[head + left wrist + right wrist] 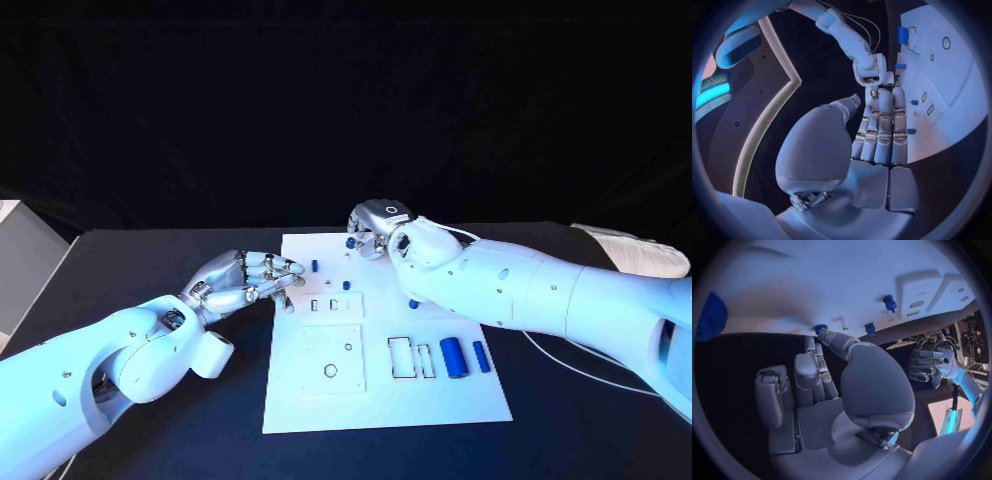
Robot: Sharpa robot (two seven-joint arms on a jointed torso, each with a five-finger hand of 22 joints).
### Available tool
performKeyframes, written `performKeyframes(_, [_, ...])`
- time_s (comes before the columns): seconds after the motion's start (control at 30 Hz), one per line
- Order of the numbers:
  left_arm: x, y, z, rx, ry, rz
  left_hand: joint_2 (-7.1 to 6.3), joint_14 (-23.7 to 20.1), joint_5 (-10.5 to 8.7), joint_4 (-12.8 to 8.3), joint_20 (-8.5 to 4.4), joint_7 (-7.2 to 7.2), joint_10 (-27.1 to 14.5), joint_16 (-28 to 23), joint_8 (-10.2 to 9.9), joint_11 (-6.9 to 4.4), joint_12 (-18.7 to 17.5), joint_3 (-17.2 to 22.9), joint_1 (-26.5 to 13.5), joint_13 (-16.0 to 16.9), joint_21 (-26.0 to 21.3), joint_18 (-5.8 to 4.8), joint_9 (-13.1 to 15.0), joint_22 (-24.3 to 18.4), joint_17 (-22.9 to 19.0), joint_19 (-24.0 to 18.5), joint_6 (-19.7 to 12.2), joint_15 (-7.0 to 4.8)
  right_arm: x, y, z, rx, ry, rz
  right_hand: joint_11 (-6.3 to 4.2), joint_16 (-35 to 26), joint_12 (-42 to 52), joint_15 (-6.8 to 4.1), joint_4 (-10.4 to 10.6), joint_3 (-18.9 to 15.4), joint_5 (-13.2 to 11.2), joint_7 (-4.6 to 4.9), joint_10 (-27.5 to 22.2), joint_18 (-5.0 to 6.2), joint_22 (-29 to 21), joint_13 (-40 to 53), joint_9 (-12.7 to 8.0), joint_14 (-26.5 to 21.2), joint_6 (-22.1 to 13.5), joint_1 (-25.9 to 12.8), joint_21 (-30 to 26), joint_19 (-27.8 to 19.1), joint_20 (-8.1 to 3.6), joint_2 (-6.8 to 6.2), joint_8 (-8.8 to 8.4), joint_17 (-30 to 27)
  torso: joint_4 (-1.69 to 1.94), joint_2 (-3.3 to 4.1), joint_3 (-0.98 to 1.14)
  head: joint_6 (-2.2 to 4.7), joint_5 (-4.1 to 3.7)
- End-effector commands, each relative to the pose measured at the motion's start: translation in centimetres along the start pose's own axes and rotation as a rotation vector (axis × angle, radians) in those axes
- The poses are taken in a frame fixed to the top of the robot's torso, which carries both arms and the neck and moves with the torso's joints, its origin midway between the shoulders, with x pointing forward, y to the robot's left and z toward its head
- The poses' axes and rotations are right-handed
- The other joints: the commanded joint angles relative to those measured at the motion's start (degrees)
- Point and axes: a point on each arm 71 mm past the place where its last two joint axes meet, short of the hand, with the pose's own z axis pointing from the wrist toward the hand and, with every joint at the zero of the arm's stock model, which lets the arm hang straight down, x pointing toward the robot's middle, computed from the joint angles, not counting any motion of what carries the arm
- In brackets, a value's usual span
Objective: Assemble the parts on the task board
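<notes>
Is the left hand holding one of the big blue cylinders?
No: the two blue cylinders lie on the task board near its right edge, well apart from the left hand.

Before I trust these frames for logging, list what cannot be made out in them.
- Right hand, head view: its own back hides the fingertips; contact with the blue peg is unclear.
- Left hand, head view: curled fingers hide any held part.
- Task board, right wrist view: its near part is blurred.
</notes>
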Motion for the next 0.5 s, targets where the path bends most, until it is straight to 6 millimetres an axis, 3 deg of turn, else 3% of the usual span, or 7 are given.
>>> performKeyframes(0.03, [0.2,-0.1,0.0,0.006,0.019,-0.004,0.02,-0.28,-0.06,-0.14,-0.08,-0.02,-0.55,-0.2,-0.3,0.05,-0.33,0.23,-0.47,-0.06,0.08,0.15,0.06,-0.07,-0.05,-0.43,-0.22,0.01,-0.1,-0.2,-0.7,-0.012,0.0,0.006,0.04,0.4,-0.43,0.62,0.38,-0.04,-0.08,-0.05,-0.56,-0.39,15.05,-0.09,-0.08,-0.03,-0.47,0.08,0.25,6.0,0.45,-0.76,-0.28,-0.13,0.0,-0.1,-0.01,0.16,0.08])
performKeyframes(0.23, [0.0,-0.1,-0.1,0.012,0.026,-0.005,-0.05,-0.26,-0.07,-0.17,-0.04,0.0,-0.58,-0.34,-0.36,0.08,-0.39,0.21,-0.56,-0.06,0.09,0.16,0.1,-0.07,-0.09,-0.5,-0.28,0.04,-1.1,-1.8,-3.0,-0.026,-0.015,0.087,-0.37,0.0,0.6,0.42,0.7,-0.47,-2.6,-0.35,0.73,-0.39,15.05,0.31,0.16,-0.42,-0.65,-0.09,0.25,6.0,0.53,-1.25,-0.45,-1.41,-0.3,-0.16,0.13,0.54,0.49])
performKeyframes(0.3, [0.0,-0.1,-0.2,0.013,0.028,-0.005,-0.15,-0.24,-0.07,-0.19,-0.03,0.0,-0.61,-0.38,-0.4,0.09,-0.42,0.16,-0.61,-0.07,0.09,0.16,0.1,-0.07,-0.1,-0.52,-0.35,0.05,-1.5,-2.5,-3.8,-0.038,-0.013,0.123,-0.97,0.36,1.96,-0.02,0.25,-0.2,-2.12,-0.67,2.82,-0.39,15.05,1.05,0.29,-0.27,-0.61,0.99,0.25,6.0,0.27,-0.85,-0.49,-1.0,-0.49,-0.24,0.21,0.67,0.51])
performKeyframes(0.5, [0.0,-0.2,-0.2,0.017,0.034,-0.007,-0.15,-0.24,-0.07,-0.19,-0.03,0.0,-0.61,-0.38,-0.4,0.09,-0.42,0.16,-0.61,-0.07,0.09,0.16,0.1,-0.07,-0.1,-0.52,-0.35,0.05,-3.0,-5.1,-5.8,-0.071,-0.018,0.19,-0.87,0.77,2.54,0.18,-0.58,0.28,-0.82,-0.27,3.51,-0.39,15.05,1.53,0.53,0.01,-0.25,2.5,0.25,6.0,0.28,-0.52,-0.49,-0.86,-1.16,-0.66,0.52,1.01,0.63])
